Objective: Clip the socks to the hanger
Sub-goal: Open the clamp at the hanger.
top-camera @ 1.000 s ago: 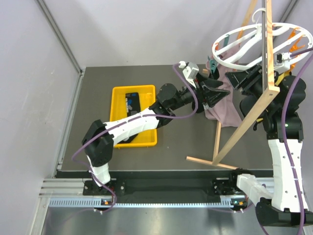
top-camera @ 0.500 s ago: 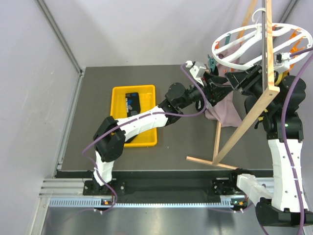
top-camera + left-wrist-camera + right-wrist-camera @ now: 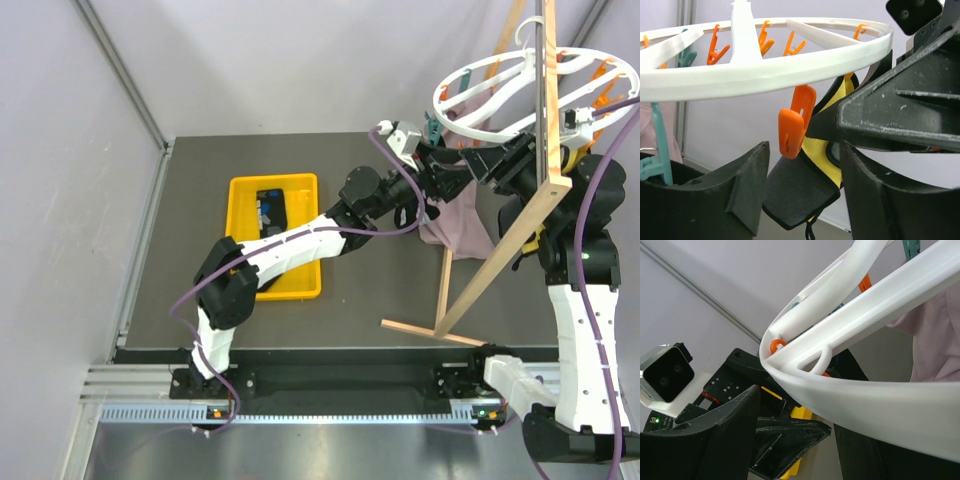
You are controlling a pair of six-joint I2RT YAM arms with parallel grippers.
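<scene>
The socks (image 3: 270, 207) lie black in the yellow tray (image 3: 240, 270) at the table's left, far from both grippers. The hanger (image 3: 500, 75), a white ring with orange and teal clips, hangs at the upper right on a wooden frame (image 3: 505, 255). My left gripper (image 3: 445, 165) is raised under the ring's near-left rim. In the left wrist view it (image 3: 802, 150) is open, and an orange clip (image 3: 796, 122) hangs just above the gap. My right gripper (image 3: 478, 160) faces it from the right, open, with the ring's rim (image 3: 865, 405) crossing over its jaws.
A pink-mauve cloth (image 3: 455, 220) hangs from the ring below both grippers. A black and yellow bag (image 3: 800, 187) hangs behind the orange clip. A teal clip (image 3: 660, 150) hangs at the left. The frame's wooden foot (image 3: 432, 333) lies on the table.
My left arm has swung slightly right, and its gripper has moved a little at the same height, staying near the ring's rim. The right arm has stayed still.
</scene>
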